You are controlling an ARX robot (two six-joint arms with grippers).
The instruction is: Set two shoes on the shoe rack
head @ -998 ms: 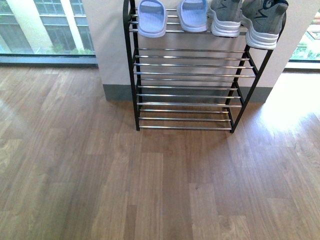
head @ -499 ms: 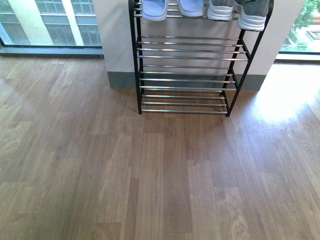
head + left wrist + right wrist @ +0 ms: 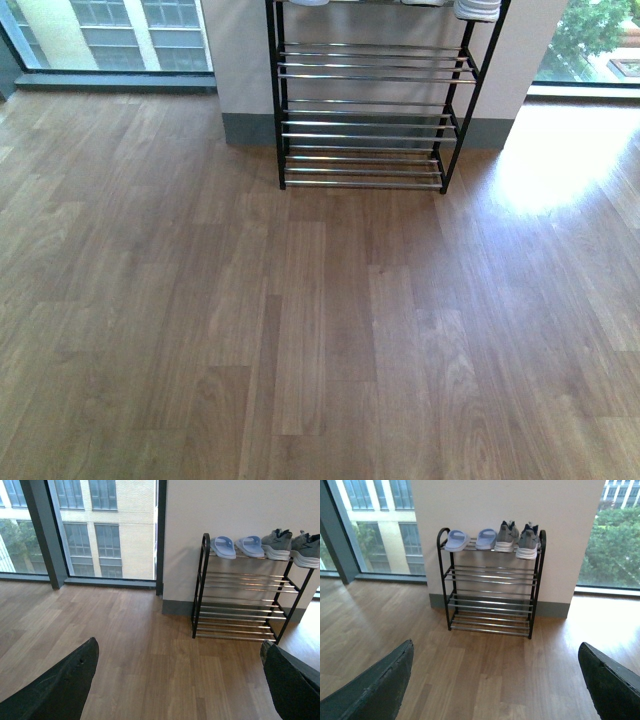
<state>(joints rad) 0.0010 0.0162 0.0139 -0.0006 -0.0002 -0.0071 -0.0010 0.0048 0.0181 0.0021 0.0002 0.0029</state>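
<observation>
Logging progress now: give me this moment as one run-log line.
slides + sneakers: top tier of rack | lower tiers: bare | both tools: open, holding nothing

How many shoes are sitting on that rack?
4, all on the top tier: two blue slides at one end, two grey sneakers at the other. Lower tiers hold none.

Front cam tilts down at floor, clipping shoe rack (image 3: 365,110) top; both wrist cams stand back, framing whole rack, shared.

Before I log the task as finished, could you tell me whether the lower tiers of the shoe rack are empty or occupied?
Empty. On the shoe rack, slides and sneakers sit on the top tier only; below are bare rods.
</observation>
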